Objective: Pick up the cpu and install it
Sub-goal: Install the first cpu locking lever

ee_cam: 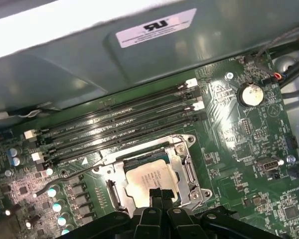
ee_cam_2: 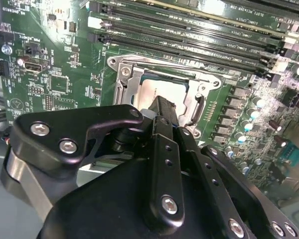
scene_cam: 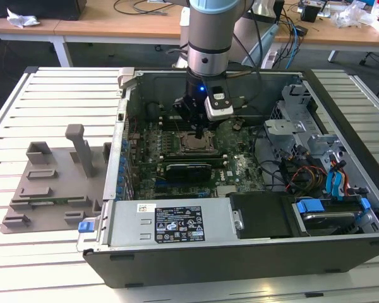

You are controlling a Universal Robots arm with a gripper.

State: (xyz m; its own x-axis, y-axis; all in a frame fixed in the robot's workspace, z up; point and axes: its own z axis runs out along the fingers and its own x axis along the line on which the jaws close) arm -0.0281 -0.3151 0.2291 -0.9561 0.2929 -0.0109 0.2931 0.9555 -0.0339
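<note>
Hovering low inside the open computer case (scene_cam: 341, 208), the claw (ee_cam: 159, 195) sits directly over the motherboard socket (ee_cam: 187, 172), and the cpu (ee_cam: 147, 180) lies just beneath its tips, inside the metal socket frame. In both wrist views the silvery chip top looks level within the frame, with the tips at or very near its near edge. The fingers (ee_cam_2: 164, 112) appear drawn close together, a narrow stance, and they are not gripping the chip.

Doing this step well, by my judgement, means keeping the chip flat and square to the socket walls, lowering without any sideways drag, and letting go only once all four edges sit evenly.

Much is hidden: the claw's own body covers the part of the chip nearest it, so contact and corner alignment cannot be checked. The grey plastic tray (scene_cam: 47, 189) stands well away from the claw on the slatted table (scene_cam: 25, 265).
</note>
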